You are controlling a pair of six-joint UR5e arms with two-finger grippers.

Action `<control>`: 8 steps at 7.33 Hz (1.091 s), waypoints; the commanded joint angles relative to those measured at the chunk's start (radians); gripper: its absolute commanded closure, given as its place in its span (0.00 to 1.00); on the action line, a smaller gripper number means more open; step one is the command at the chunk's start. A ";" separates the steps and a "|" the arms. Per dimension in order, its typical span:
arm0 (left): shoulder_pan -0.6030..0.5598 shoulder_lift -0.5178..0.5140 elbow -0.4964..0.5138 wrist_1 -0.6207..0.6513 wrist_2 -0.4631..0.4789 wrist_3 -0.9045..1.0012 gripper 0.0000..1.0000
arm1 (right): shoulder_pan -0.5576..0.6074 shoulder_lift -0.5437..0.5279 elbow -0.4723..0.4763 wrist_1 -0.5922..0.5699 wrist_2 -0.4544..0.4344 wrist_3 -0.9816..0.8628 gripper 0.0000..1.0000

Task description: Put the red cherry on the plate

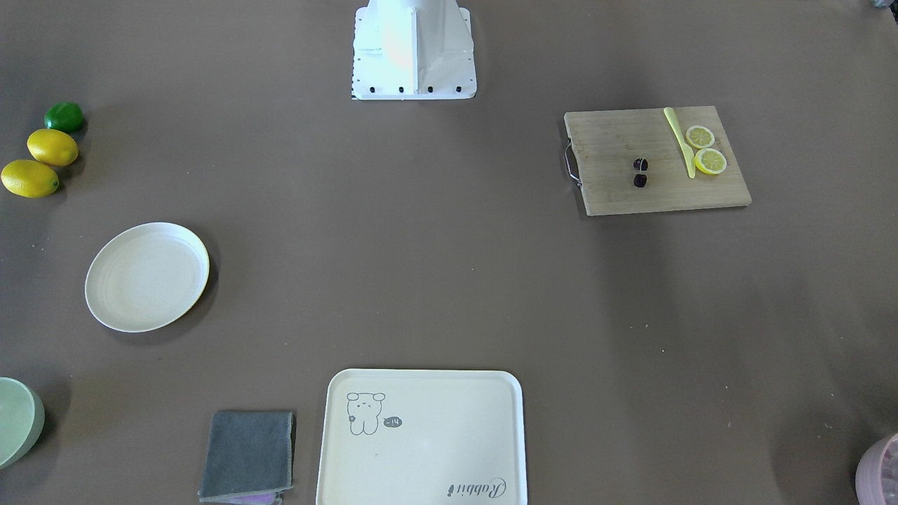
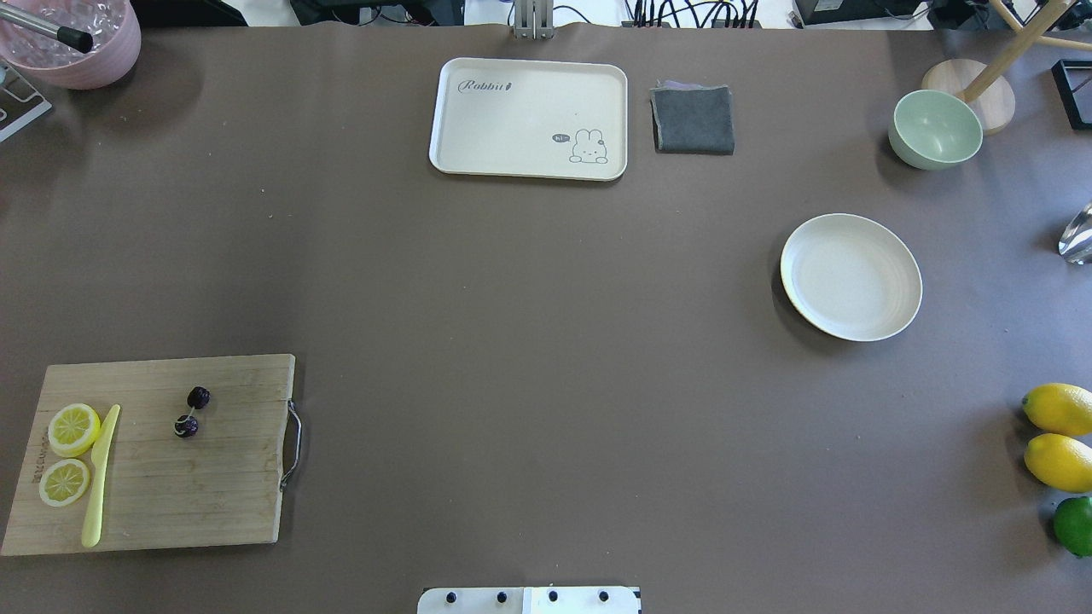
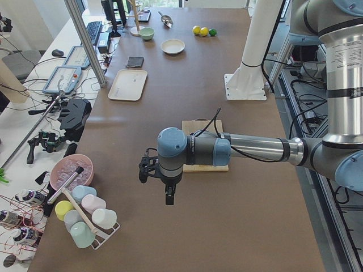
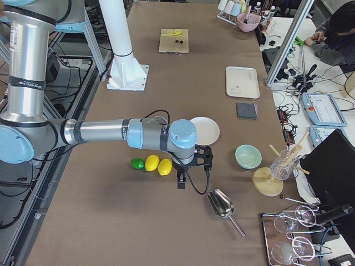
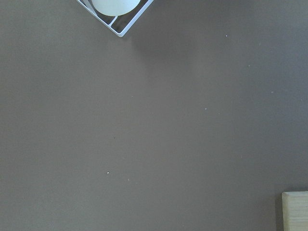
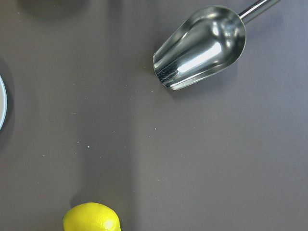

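Observation:
The red cherry [image 1: 640, 172] is a pair of tiny dark cherries lying on a wooden cutting board [image 1: 617, 189]; the overhead view shows the cherry [image 2: 192, 411] at the near left. The plate [image 2: 850, 275], round and cream-white, sits bare on the right side of the table, far from the cherry. My left gripper [image 3: 169, 195] hangs above the table beyond the board's end, seen only in the exterior left view. My right gripper [image 4: 180, 180] hovers near the lemons, just past the plate [image 4: 206, 130], seen only in the exterior right view. I cannot tell whether either is open or shut.
Two lemon slices [image 2: 70, 452] and a yellow knife [image 2: 100, 475] share the board. A cream tray [image 2: 529, 119], grey cloth [image 2: 693, 119] and green bowl [image 2: 935, 128] line the far edge. Two lemons [image 2: 1058, 435], a lime [image 2: 1075, 524] and a metal scoop [image 6: 202, 45] lie at right.

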 commanded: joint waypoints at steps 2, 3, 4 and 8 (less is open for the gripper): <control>0.000 -0.001 -0.008 -0.002 0.001 0.002 0.02 | 0.000 -0.001 0.001 0.000 0.000 0.000 0.00; 0.002 -0.001 -0.008 -0.011 0.001 0.002 0.02 | 0.000 -0.001 0.001 0.000 0.002 0.000 0.00; 0.002 -0.001 -0.006 -0.032 0.002 0.000 0.02 | 0.000 -0.004 0.004 0.000 0.003 0.001 0.00; 0.003 -0.039 -0.006 -0.200 0.025 -0.008 0.02 | 0.000 0.002 0.012 0.238 -0.029 0.011 0.00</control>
